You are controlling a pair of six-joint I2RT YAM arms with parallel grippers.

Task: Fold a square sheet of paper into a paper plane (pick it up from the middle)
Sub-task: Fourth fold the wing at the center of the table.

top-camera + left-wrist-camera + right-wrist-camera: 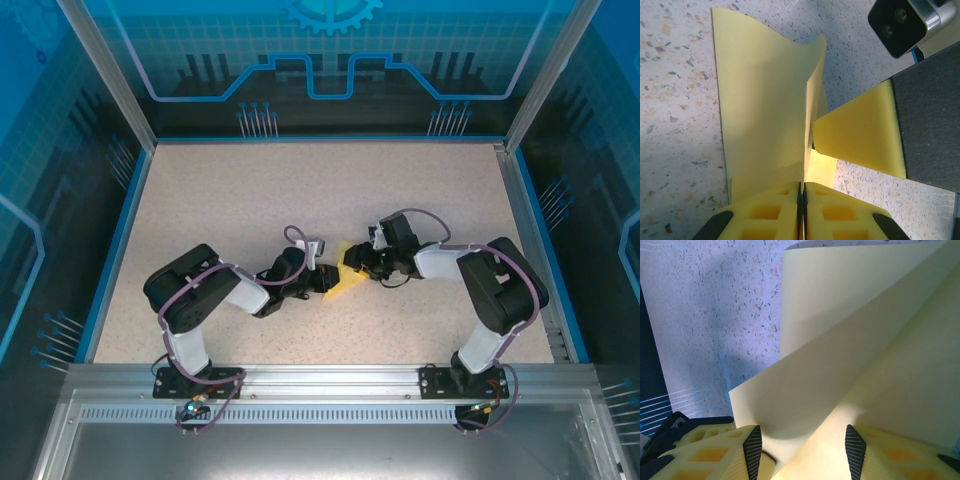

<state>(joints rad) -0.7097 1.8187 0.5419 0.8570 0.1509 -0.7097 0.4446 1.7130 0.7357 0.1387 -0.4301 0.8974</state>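
- We are judging the paper [765,100] to be light, floppy and easily creased. It is standing folded between the two claws, so pinching along the crease looks safest.
- We are seeing the left claw [802,187] pressed together, clamping the paper's fold right at its tips.
- We are seeing the right claw [804,450] standing apart, with the paper passing between its fingers [752,450] and one pad touching it.

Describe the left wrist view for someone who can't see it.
The left claw, shut, pinches the fold of a pale-yellow paper that stands up from a speckled table. From the right, a yellow finger of the right claw touches the paper's fold.
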